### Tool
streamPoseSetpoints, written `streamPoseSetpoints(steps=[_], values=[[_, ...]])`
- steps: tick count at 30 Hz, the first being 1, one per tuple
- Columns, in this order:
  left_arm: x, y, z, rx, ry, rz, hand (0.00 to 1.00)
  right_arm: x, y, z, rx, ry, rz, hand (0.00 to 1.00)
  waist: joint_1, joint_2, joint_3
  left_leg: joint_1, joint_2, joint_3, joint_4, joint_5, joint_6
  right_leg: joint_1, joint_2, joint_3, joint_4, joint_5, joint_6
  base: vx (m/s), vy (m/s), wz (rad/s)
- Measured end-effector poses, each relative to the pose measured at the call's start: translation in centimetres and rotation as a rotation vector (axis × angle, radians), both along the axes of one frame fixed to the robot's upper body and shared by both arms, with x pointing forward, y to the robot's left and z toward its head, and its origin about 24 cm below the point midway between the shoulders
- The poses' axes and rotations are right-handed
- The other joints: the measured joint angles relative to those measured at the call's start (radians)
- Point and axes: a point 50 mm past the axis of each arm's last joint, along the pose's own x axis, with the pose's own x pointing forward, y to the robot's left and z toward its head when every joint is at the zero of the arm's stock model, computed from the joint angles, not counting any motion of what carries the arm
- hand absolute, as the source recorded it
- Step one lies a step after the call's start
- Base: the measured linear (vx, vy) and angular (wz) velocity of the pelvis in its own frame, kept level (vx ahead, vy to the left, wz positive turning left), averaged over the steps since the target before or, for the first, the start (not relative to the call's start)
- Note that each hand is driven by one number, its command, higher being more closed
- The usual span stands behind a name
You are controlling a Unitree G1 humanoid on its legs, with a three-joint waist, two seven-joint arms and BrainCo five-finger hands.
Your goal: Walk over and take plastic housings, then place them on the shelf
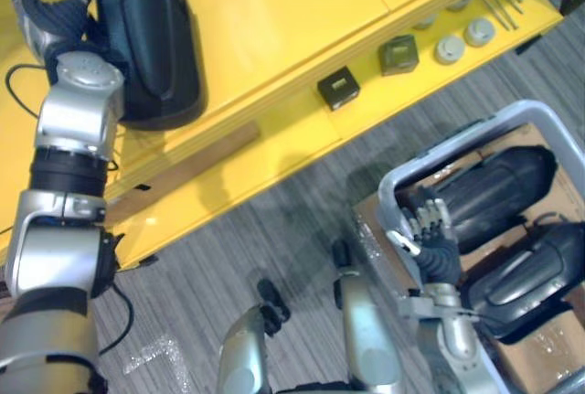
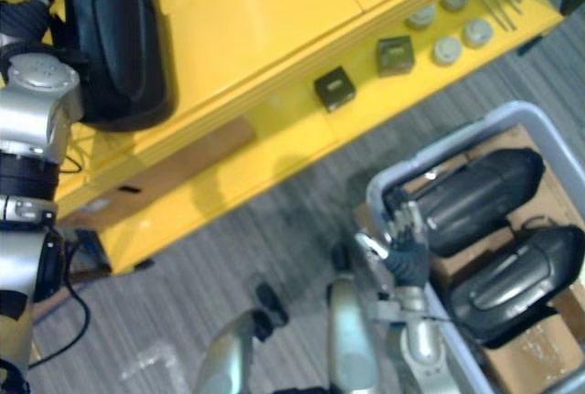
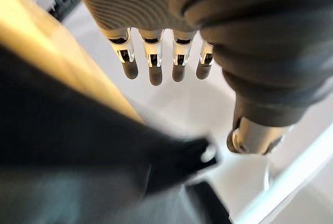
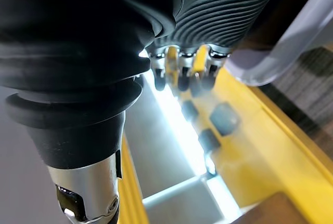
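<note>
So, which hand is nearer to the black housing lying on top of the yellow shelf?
Left. The left hand is close beside the housing on the yellow shelf; the right hand is well away, at the grey bin rim.

The glossy black plastic housing point(image 1: 151, 42) on the yellow shelf point(image 1: 274, 10) is running off the top edge. The grey plastic bin point(image 1: 475, 136) is being cropped at the right edge.

You look down on a yellow shelf unit point(image 1: 274, 10), its lower tier point(image 1: 366, 111) jutting out past the top's front edge, standing on a grey, finely striped carpet floor point(image 1: 238, 257).
</note>
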Motion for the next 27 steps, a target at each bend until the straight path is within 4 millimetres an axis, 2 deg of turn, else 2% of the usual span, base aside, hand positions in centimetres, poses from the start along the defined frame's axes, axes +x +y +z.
streamPoseSetpoints(steps=[3, 6, 8, 11, 13, 16, 18, 20, 21, 22, 23, 24, 25, 26, 27], values=[[-0.7, 0.2, 1.2, -0.020, -0.119, 0.052, 0.00, -0.1, 0.4, -0.2, 0.014, 0.009, -0.009, 0.00, 0.002, -0.001, 0.000, 0.000, 0.001, 0.000, 0.001, 0.000, 0.000, 0.000, 0.000, -0.001, 0.003, 0.000, 0.000, -0.01, -0.034, 0.01], [-1.3, -0.4, 3.0, -0.012, -0.242, 0.040, 0.00, -0.2, 0.5, -0.2, 0.026, 0.008, -0.029, 0.00, 0.008, -0.003, -0.001, 0.002, 0.002, 0.000, 0.005, -0.001, 0.001, 0.002, 0.000, -0.001, 0.006, 0.000, 0.000, 0.00, -0.013, 0.00], [-2.2, -1.6, 5.1, 0.011, -0.400, -0.009, 0.00, -0.4, 0.6, 0.1, 0.006, -0.025, -0.051, 0.00, 0.010, -0.008, -0.004, 0.014, 0.002, 0.000, 0.008, -0.002, 0.002, 0.015, -0.002, -0.002, 0.009, 0.000, 0.000, 0.00, 0.000, 0.00], [-3.1, -2.5, 6.3, 0.040, -0.515, -0.068, 0.00, -0.8, 0.7, 0.2, -0.020, -0.040, -0.081, 0.00, 0.007, -0.015, -0.008, 0.058, 0.001, 0.000, -0.008, -0.003, 0.000, 0.062, -0.002, -0.007, -0.002, 0.000, -0.001, 0.00, 0.000, 0.00], [-4.5, -3.7, 7.8, 0.085, -0.659, -0.147, 0.00, -1.1, 0.6, 0.8, -0.024, -0.085, -0.111, 0.00, 0.005, -0.022, -0.011, 0.098, -0.002, -0.007, -0.027, -0.003, 0.000, 0.110, -0.004, -0.023, -0.021, -0.001, 0.000, -0.01, -0.027, 0.09], [-6.1, -3.8, 8.1, 0.147, -0.764, -0.216, 0.00, -1.1, 0.0, 1.8, -0.033, -0.163, -0.142, 0.00, -0.002, -0.032, -0.044, 0.130, -0.016, -0.022, -0.067, 0.010, -0.005, 0.142, -0.010, -0.035, -0.039, -0.001, 0.000, 0.03, -0.019, 0.12], [-7.0, -2.9, 5.5, 0.167, -0.769, -0.250, 0.00, -0.6, -1.7, 3.2, -0.054, -0.256, -0.204, 0.00, -0.005, -0.025, -0.098, 0.167, -0.028, -0.030, -0.112, 0.029, -0.007, 0.181, -0.015, -0.052, -0.066, -0.001, 0.001, 0.09, -0.011, 0.18], [-8.0, -1.3, 0.9, 0.163, -0.700, -0.263, 0.00, 0.0, -3.6, 5.1, -0.099, -0.369, -0.266, 0.00, -0.003, -0.015, -0.151, 0.211, -0.043, -0.064, -0.163, 0.051, -0.010, 0.236, -0.022, -0.083, -0.102, -0.003, 0.003, 0.14, -0.006, 0.32], [-8.2, -1.0, -0.2, 0.157, -0.677, -0.267, 0.00, 0.2, -4.0, 5.5, -0.108, -0.388, -0.281, 0.00, -0.002, -0.013, -0.160, 0.219, -0.047, -0.079, -0.175, 0.057, -0.010, 0.252, -0.024, -0.097, -0.111, -0.004, 0.003, 0.11, -0.015, 0.51], [-8.9, -0.5, -2.9, 0.131, -0.627, -0.267, 0.00, 0.6, -4.7, 6.0, -0.106, -0.411, -0.299, 0.00, 0.013, -0.007, -0.184, 0.237, -0.055, -0.097, -0.205, 0.072, -0.012, 0.277, -0.028, -0.117, -0.131, -0.003, 0.004, 0.05, -0.010, 0.40], [-9.3, -0.2, -4.1, 0.109, -0.606, -0.266, 0.00, 0.9, -5.0, 6.1, -0.105, -0.414, -0.304, 0.00, 0.024, -0.005, -0.194, 0.247, -0.059, -0.107, -0.220, 0.079, -0.012, 0.291, -0.029, -0.128, -0.143, -0.003, 0.005, 0.08, -0.019, 0.55], [-10.2, 0.0, -6.7, 0.060, -0.559, -0.261, 0.00, 1.4, -5.3, 6.0, -0.102, -0.403, -0.312, 0.00, 0.041, 0.002, -0.214, 0.259, -0.065, -0.135, -0.242, 0.091, -0.011, 0.322, -0.032, -0.159, -0.167, -0.002, 0.007, 0.08, -0.021, 0.57], [-11.3, 0.4, -9.5, 0.028, -0.491, -0.231, 0.00, 1.9, -5.2, 5.9, -0.110, -0.383, -0.304, 0.00, 0.059, 0.008, -0.228, 0.283, -0.070, -0.157, -0.268, 0.101, -0.013, 0.358, -0.031, -0.182, -0.195, -0.001, 0.009, 0.06, -0.021, 0.62], [-11.8, 0.5, -11.1, 0.009, -0.450, -0.217, 0.00, 2.2, -5.1, 5.7, -0.115, -0.367, -0.293, 0.00, 0.069, 0.013, -0.237, 0.289, -0.071, -0.169, -0.275, 0.104, -0.014, 0.377, -0.031, -0.196, -0.213, 0.000, 0.010, 0.04, -0.005, 0.58], [-12.8, 0.8, -13.8, -0.041, -0.372, -0.197, 0.00, 2.6, -4.9, 5.4, -0.136, -0.330, -0.283, 0.00, 0.092, 0.021, -0.252, 0.303, -0.074, -0.192, -0.289, 0.108, -0.014, 0.410, -0.032, -0.222, -0.246, 0.003, 0.013, 0.04, 0.014, 0.52]])
